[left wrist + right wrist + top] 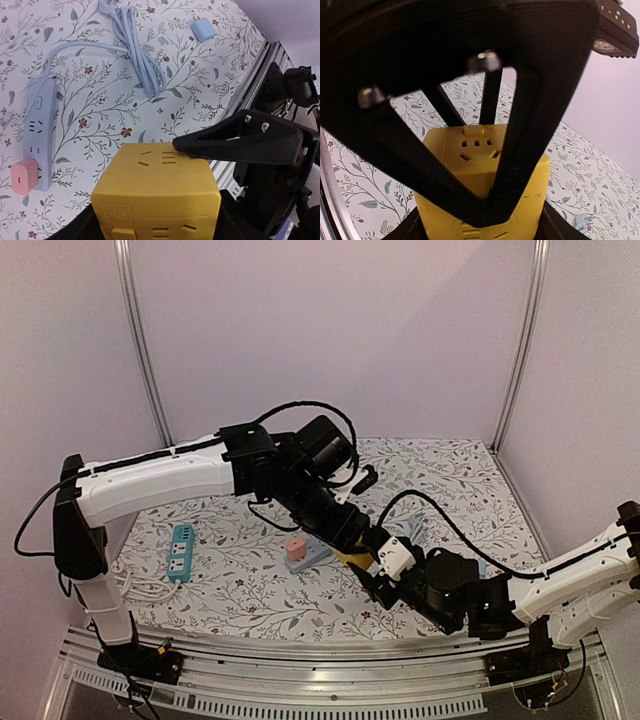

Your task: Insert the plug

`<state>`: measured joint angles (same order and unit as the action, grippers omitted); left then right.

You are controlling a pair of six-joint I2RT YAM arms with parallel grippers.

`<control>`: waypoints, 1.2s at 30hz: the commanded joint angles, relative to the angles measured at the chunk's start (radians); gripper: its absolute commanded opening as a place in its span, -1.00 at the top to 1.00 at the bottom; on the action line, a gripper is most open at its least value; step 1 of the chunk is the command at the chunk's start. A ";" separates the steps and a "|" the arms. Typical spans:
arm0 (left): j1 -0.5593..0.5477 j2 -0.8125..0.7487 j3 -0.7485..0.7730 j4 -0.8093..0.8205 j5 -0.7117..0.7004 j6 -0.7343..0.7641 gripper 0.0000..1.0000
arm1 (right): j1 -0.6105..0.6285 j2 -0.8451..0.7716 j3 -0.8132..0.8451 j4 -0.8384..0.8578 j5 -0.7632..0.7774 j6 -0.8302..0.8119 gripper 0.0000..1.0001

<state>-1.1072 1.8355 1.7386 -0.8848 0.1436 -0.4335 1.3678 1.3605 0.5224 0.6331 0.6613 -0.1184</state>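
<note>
The left claw (pixel 347 540) and the right claw (pixel 383 570), seen from above, meet at the yellow socket cube (pixel 353 559) near the middle of the flowered table (pixel 470 490). Neither grip can be judged at this range. Just left of the cube a pink plug (pixel 297 548) stands in a pale power strip (pixel 320 555). Well to the cube's left lies a teal strip (pixel 180 552).

In the left wrist view, the left claw's (pixel 155 227) dark fingers flank the cube (pixel 157 200) at its lower corners. Whether they press on it cannot be told. A black finger (pixel 240 142) with two screws touches the cube's upper right edge. Left of the cube, the pink plug (pixel 24 178) sits in the pale strip's (pixel 41 115) end socket. Beyond the cube lie a coiled cable (pixel 142 60) and a small blue adapter (pixel 202 30).

In the right wrist view, the right claw (pixel 480 227) is clamped on the cube (pixel 470 162), dark fingers against both lower sides. A black triangular frame (pixel 535 100) with screws crosses in front of the cube.
</note>
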 commanded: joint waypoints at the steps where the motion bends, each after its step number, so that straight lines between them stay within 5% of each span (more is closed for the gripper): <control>1: 0.010 0.010 0.030 -0.013 0.075 0.012 -0.38 | 0.011 0.012 0.007 0.080 0.044 -0.043 0.69; 10: 0.012 0.025 0.026 -0.014 0.087 0.022 -0.25 | 0.022 0.009 -0.010 0.132 0.072 -0.067 0.71; 13: 0.013 0.031 0.026 -0.009 0.104 0.022 0.02 | 0.022 0.000 -0.024 0.153 0.078 -0.069 0.71; 16: 0.013 0.039 0.030 -0.007 0.109 0.026 0.49 | 0.021 -0.018 -0.037 0.169 0.082 -0.069 0.62; 20: 0.013 0.043 0.039 -0.013 0.101 0.032 1.00 | 0.021 -0.044 -0.056 0.188 0.088 -0.065 0.17; 25: 0.020 0.032 0.060 -0.028 0.006 0.027 1.00 | 0.021 -0.054 -0.059 0.197 0.117 -0.067 -0.62; 28: 0.038 0.013 0.071 -0.040 -0.081 0.021 1.00 | 0.022 -0.054 -0.050 0.197 0.162 -0.063 -0.92; 36: 0.113 -0.027 0.063 -0.043 -0.118 0.042 1.00 | 0.019 -0.098 -0.051 0.172 0.196 -0.044 -0.98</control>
<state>-1.0332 1.8572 1.7813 -0.9089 0.0731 -0.4187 1.3876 1.2930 0.4679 0.7944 0.7971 -0.1833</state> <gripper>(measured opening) 0.623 0.988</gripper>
